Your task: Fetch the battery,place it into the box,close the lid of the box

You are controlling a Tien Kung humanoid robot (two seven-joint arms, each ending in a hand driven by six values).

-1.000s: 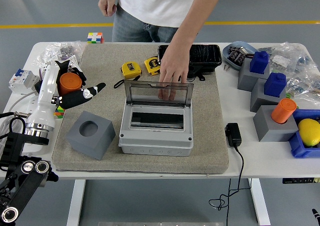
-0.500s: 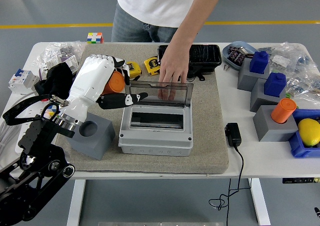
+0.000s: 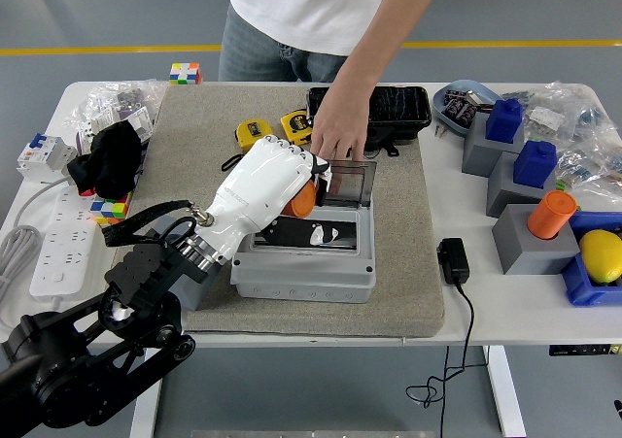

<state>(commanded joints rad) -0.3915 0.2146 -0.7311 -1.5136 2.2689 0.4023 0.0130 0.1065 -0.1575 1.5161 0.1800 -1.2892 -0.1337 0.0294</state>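
Note:
My left hand (image 3: 309, 213), white-shelled with black fingers, is shut on the orange cylindrical battery (image 3: 304, 198). It holds the battery over the open cavity of the grey box (image 3: 301, 278) on the felt mat. The box's clear lid (image 3: 352, 184) stands upright at the back. A person's hand (image 3: 340, 127) reaches in from the far side and holds the lid's top edge. My fingertips dip into the box opening, and my hand hides the left part of the cavity. My right hand is out of view.
Two yellow tape measures (image 3: 255, 132) and a black case (image 3: 389, 103) lie behind the box. A black power adapter (image 3: 453, 260) lies to its right. Grey blocks with blue and orange (image 3: 551, 213) parts and a lemon (image 3: 601, 253) stand far right. A power strip (image 3: 60, 253) lies left.
My left hand has carried the orange battery from the left side of the table to above the box opening. The person's hand has stayed on the lid.

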